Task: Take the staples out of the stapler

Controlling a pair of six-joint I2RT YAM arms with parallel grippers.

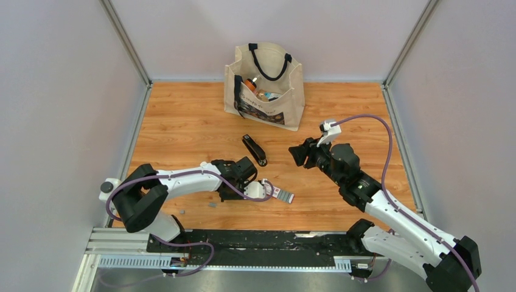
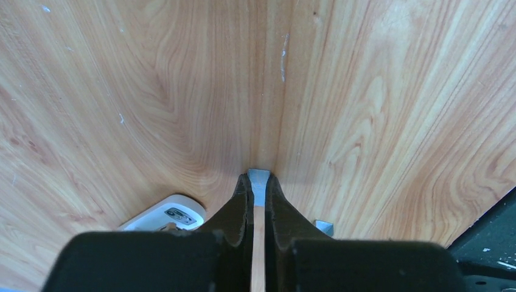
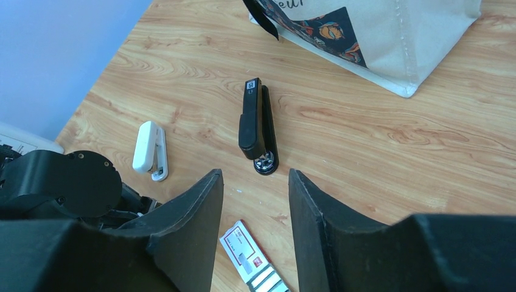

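The black stapler (image 1: 254,149) (image 3: 257,126) lies closed on the wooden table, its chrome round end towards my right gripper. My left gripper (image 1: 230,193) (image 2: 258,177) points down at the table, its jaws shut on a small grey strip of staples (image 2: 258,182) that sticks out at the tips. Another grey staple bit (image 2: 324,227) lies just right of the fingers. My right gripper (image 1: 299,153) (image 3: 255,176) hangs open above the table a little short of the stapler, with nothing between its fingers.
A short white stapler-like object (image 1: 255,190) (image 3: 149,149) and a red-and-white box (image 1: 283,194) (image 3: 251,255) lie beside my left gripper. Loose grey bits (image 1: 212,205) sit near the front edge. A canvas tote bag (image 1: 264,85) stands at the back.
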